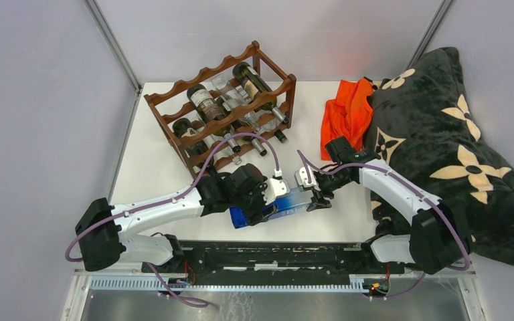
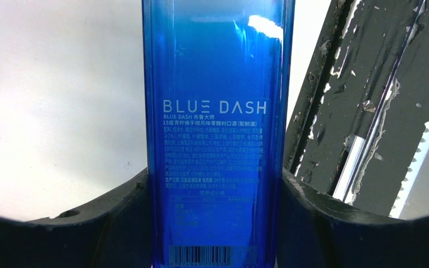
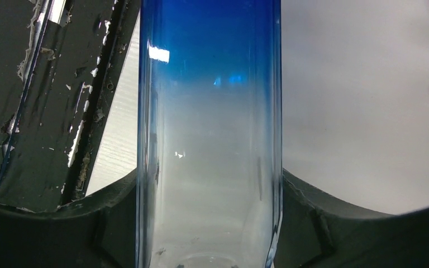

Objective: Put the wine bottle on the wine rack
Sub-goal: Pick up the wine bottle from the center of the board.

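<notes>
the wine bottle (image 1: 278,206) lies on its side near the front edge of the table (image 1: 154,180), between our two arms. its long way runs left to right, dark blue end left, clear end right. our left gripper (image 1: 258,200) is closed part way on the blue end, with its fingers (image 2: 117,223) pressing both sides. our right gripper (image 1: 312,194) holds the clear end the same way. we cannot tell if the bottle rests on the table. the wine rack (image 1: 202,72) stands well apart, far back and left, nearer our left arm. we think the bottle must go back and left, and turn to lie like the bottles there (image 1: 204,100).
</notes>
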`<state>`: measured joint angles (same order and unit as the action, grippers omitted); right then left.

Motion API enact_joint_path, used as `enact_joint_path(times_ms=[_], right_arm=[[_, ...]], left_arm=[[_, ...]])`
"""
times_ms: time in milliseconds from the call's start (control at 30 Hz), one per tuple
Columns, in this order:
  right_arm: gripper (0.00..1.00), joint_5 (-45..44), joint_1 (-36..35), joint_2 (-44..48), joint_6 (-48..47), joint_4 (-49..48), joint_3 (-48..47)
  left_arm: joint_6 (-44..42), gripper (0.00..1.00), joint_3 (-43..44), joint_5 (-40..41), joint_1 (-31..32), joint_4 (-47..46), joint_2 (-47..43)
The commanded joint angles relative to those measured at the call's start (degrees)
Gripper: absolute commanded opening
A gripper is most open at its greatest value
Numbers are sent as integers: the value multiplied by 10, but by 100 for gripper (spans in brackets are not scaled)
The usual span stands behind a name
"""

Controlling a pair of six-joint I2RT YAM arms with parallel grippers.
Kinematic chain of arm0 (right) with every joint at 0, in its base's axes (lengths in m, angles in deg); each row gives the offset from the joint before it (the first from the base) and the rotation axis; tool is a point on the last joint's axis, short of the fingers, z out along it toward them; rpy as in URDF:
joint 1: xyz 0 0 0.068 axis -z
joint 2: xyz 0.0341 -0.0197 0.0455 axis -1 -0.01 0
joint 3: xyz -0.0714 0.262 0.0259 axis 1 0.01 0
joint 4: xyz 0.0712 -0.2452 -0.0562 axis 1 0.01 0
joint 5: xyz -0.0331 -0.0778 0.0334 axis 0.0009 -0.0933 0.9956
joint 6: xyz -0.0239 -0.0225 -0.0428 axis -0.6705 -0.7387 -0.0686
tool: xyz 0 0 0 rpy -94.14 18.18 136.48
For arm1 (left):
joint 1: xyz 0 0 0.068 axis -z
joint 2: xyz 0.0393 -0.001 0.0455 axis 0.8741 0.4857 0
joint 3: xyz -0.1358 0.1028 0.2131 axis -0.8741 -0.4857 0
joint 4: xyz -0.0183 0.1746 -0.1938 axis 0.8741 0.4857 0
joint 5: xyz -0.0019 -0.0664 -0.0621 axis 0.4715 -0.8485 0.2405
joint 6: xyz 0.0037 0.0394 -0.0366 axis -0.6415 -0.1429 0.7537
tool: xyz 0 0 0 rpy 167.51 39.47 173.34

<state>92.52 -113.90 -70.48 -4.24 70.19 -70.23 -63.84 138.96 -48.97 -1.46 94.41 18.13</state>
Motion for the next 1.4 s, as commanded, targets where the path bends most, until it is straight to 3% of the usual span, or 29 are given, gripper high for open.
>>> enact_joint_path(times_ms=[0,133,367,533,767,1067,1233,1367], right_arm=[[0,70,19,44,8,-3,6],[0,89,36,76,51,-43,33],[0,83,54,116,109,-108,88],[0,93,68,148,150,-154,122],[0,93,75,183,221,-224,163],[0,102,80,181,236,-242,175],[0,107,82,181,229,-233,177],[0,110,82,180,225,-230,177]], left_arm=[[23,49,12,47,-4,-93,-35],[42,77,6,77,-4,-100,-40],[60,100,34,97,-4,-65,-66],[65,100,64,126,-4,-27,-106],[89,100,160,226,-19,23,-146],[56,94,352,196,-208,129,-19],[23,86,430,136,-278,184,70],[5,83,459,112,-295,187,118]])
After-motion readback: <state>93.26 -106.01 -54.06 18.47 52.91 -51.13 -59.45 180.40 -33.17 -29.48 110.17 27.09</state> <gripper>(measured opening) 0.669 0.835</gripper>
